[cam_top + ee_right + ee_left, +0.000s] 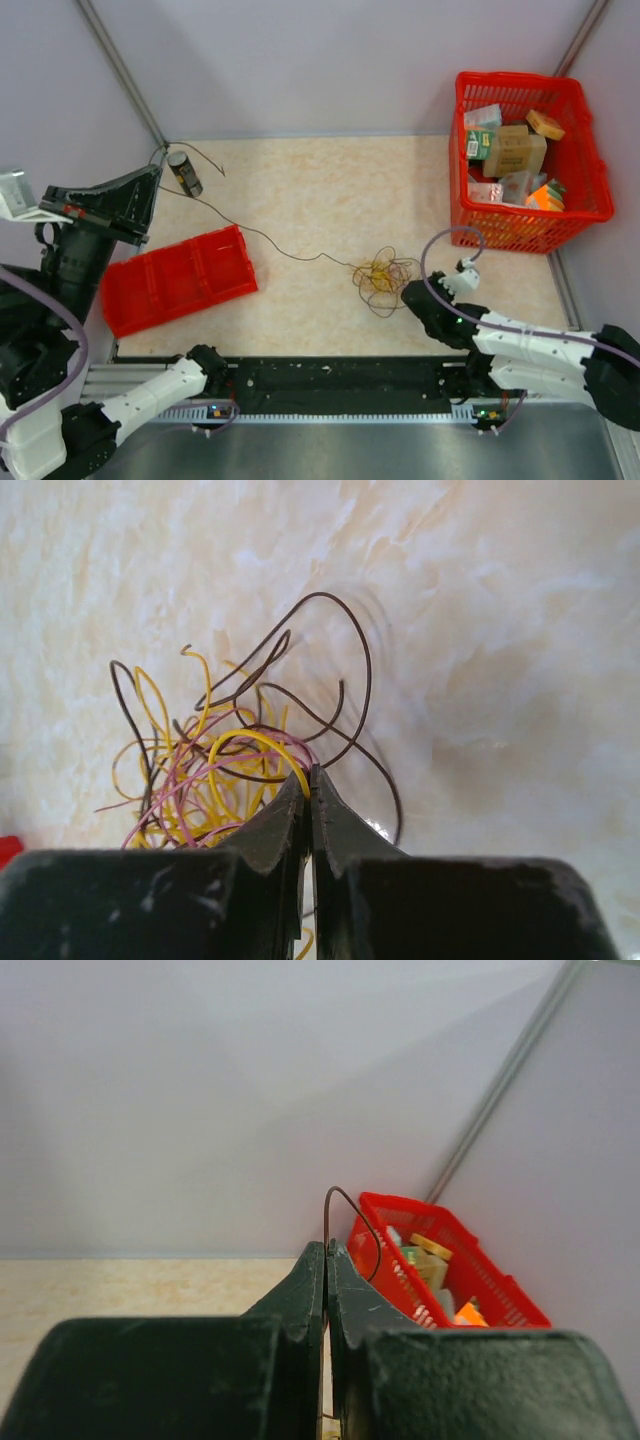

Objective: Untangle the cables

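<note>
Near the middle of the worktop (330,190), right jaws pinching the thin yellow-and-brown cable tangle (382,274) should anchor it while left jaws, shut on a brown strand (262,238), pull gently.

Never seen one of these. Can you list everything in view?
table: one, beige, under everything
basket: one, red, far right corner
boxes: several, mixed colours, inside the basket
tray: one, red, left side
can: one, dark, far left corner
cables: one tangle, yellow, brown and pink, centre
dark wire: one, brown, running from the tangle to the left jaws
left arm: one, black and white, raised, jaws shut on the dark wire
right arm: one, black and white, low, jaws shut on the cables
</note>
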`<state>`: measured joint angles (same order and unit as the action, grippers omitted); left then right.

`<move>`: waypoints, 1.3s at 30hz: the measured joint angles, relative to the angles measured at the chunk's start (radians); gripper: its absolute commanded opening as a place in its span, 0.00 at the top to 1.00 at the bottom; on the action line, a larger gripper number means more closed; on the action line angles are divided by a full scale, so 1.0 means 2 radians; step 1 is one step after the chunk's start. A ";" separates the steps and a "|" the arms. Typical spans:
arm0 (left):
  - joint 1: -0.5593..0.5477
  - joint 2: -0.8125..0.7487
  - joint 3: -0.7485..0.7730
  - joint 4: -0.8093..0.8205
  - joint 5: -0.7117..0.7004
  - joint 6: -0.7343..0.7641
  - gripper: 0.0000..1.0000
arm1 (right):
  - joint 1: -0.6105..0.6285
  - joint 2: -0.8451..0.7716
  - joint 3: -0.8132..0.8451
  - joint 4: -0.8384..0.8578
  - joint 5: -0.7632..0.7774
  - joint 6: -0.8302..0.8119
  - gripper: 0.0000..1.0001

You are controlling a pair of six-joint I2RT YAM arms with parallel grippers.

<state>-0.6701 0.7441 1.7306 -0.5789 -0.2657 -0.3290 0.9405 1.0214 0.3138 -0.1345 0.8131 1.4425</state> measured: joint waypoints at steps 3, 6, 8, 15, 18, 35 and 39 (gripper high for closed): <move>0.000 0.011 -0.001 -0.021 -0.045 0.015 1.00 | 0.000 -0.063 -0.010 -0.045 0.013 0.020 1.00; 0.000 0.019 -0.004 -0.038 -0.102 0.035 1.00 | 0.000 -0.126 -0.014 -0.090 0.030 0.033 1.00; 0.000 0.021 -0.010 -0.044 -0.136 0.050 1.00 | 0.000 -0.161 -0.019 -0.115 0.038 0.039 1.00; 0.000 0.021 -0.039 -0.067 -0.212 0.079 1.00 | -0.007 -0.266 -0.018 -0.221 0.058 0.006 0.60; 0.001 0.006 -0.105 -0.059 -0.154 0.051 1.00 | -0.012 -0.290 0.013 -0.248 0.046 -0.080 0.42; 0.000 -0.002 -0.204 -0.050 0.011 -0.031 1.00 | -0.014 0.001 0.190 -0.064 -0.419 -0.572 0.06; 0.000 -0.030 -0.172 -0.060 0.011 -0.031 1.00 | -0.011 0.092 0.202 0.005 -0.475 -0.606 0.09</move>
<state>-0.6693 0.6838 1.3872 -0.6987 -0.2432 -0.3908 0.9176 1.2049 0.7170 -0.1246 -0.1368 0.2310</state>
